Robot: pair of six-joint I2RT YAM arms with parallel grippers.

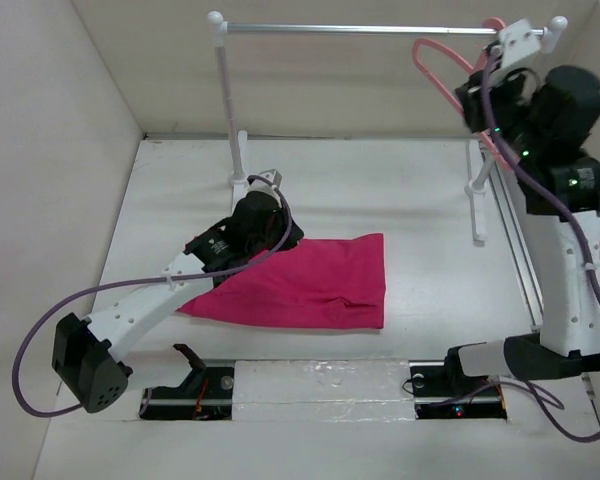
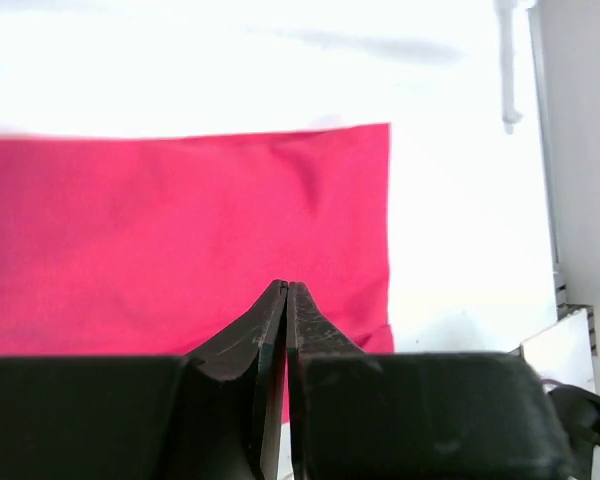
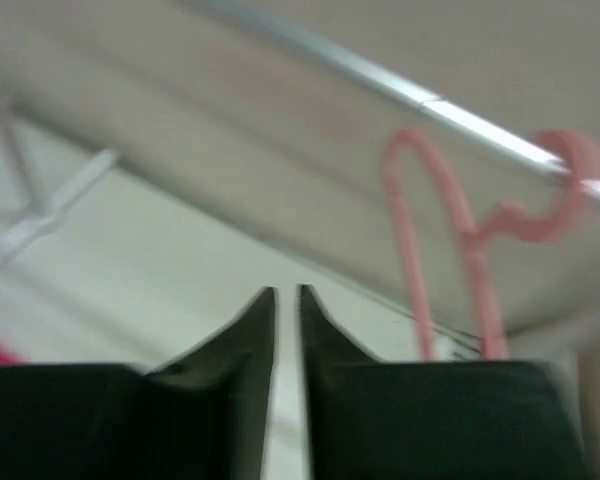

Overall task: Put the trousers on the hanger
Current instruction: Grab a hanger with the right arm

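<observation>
Magenta-pink soft fabric trousers (image 1: 310, 285) lie folded in a flat rectangle on the white table (image 1: 180, 190), near the middle, well apart from the rail. Your left gripper (image 2: 286, 285) is in the air above the cloth. Its black fingers (image 2: 248, 340) are pressed together, tips over the pink fabric. No cloth is pinched between them.

The thin pale-pink plastic hanger (image 3: 410, 255) hangs by its curved hook on the right end of the white-and-silver metal garment rail (image 1: 360, 29), frame pointing down.

Your right gripper (image 3: 286, 292) is raised high beside the hanger, close under that end of the rail. Its fingers are almost closed, with a thin slit between the tips and nothing in it. In the right wrist view the hanger sits to the right of the fingers, not between them. That view is blurred.
</observation>
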